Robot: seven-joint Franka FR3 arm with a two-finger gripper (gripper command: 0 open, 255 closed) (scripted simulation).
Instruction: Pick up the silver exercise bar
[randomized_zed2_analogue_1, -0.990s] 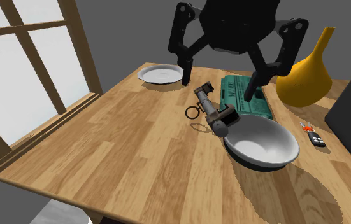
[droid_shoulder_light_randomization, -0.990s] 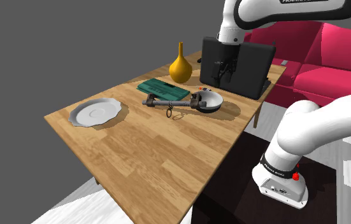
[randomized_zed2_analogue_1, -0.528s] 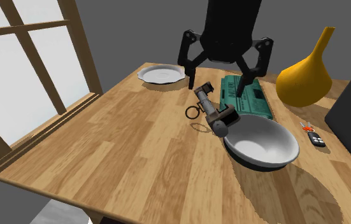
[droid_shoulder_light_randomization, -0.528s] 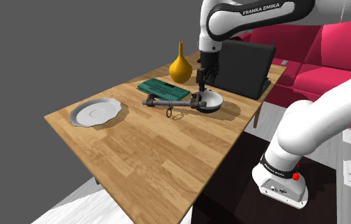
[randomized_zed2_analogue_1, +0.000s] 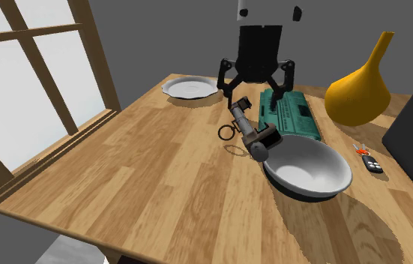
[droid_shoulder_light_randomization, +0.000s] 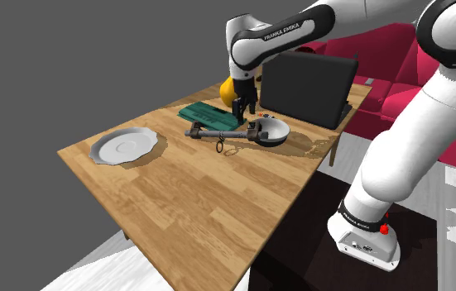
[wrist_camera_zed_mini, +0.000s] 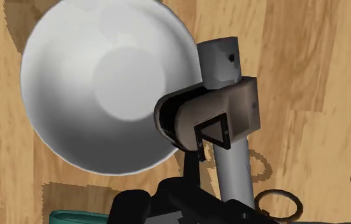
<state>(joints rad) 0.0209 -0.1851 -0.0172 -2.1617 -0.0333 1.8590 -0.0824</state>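
Dropping lower within the last second, the hand [randomized_zed2_analogue_1: 252,103] hangs spread over the grey exercise bar [randomized_zed2_analogue_1: 246,130]; a grasp seems near.

A white arm [droid_shoulder_light_randomization: 408,153] with dark joints and a black gripper [randomized_zed2_analogue_1: 252,103] is being shown, FRANKA EMIKA lettering [droid_shoulder_light_randomization: 280,33] at upper centre, a red button [droid_shoulder_light_randomization: 386,218] at lower right.

Wooden table [randomized_zed2_analogue_1: 160,180]; plate [randomized_zed2_analogue_1: 190,87], bar [randomized_zed2_analogue_1: 246,129], bowl [randomized_zed2_analogue_1: 309,171], vase [randomized_zed2_analogue_1: 358,88]
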